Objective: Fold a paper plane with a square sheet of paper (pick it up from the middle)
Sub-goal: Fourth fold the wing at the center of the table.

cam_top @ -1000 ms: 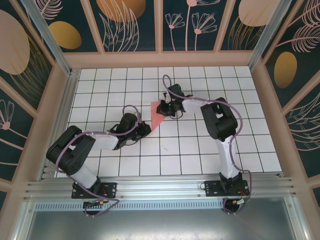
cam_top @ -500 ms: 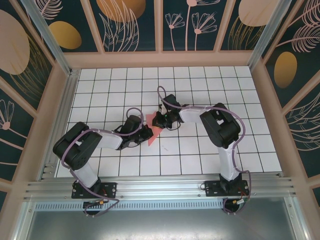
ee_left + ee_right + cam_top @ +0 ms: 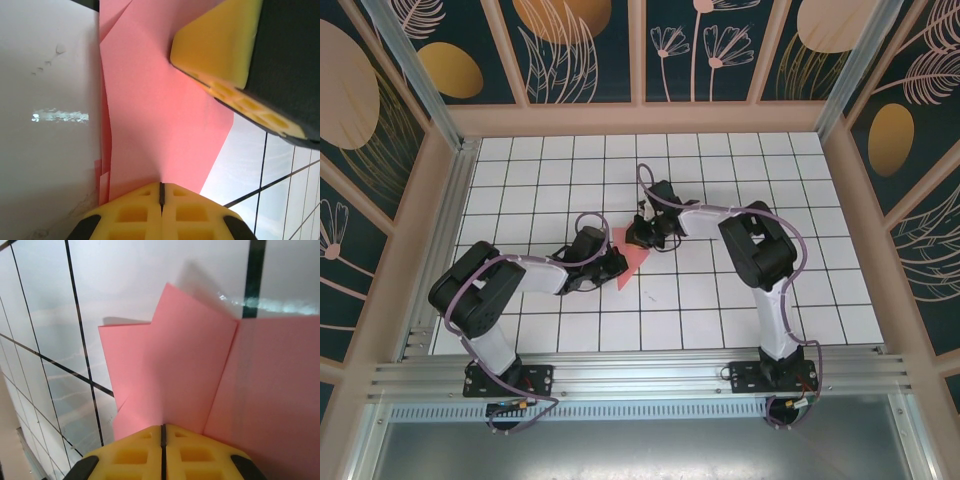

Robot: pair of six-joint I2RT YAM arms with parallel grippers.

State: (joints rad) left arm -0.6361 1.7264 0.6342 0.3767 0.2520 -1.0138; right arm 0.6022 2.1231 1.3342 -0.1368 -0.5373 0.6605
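**Left gripper (image 3: pixel 161 192) and right gripper (image 3: pixel 163 435) clamping the salmon-pink sheet (image 3: pixel 628 262)**

We are pinching both pairs of jaws shut on the partly folded sheet. It is spanning directly from one grip to the other, at the middle of the tiled table (image 3: pixel 520 180). To crease well, we are judging it best to be drawing the layers taut, edges aligned, and gently, since thin paper tears.

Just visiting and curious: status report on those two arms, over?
Left gripper shut on the creased salmon-pink paper sheet. Right gripper shut on it too. Nothing blocking on the white tiled table.
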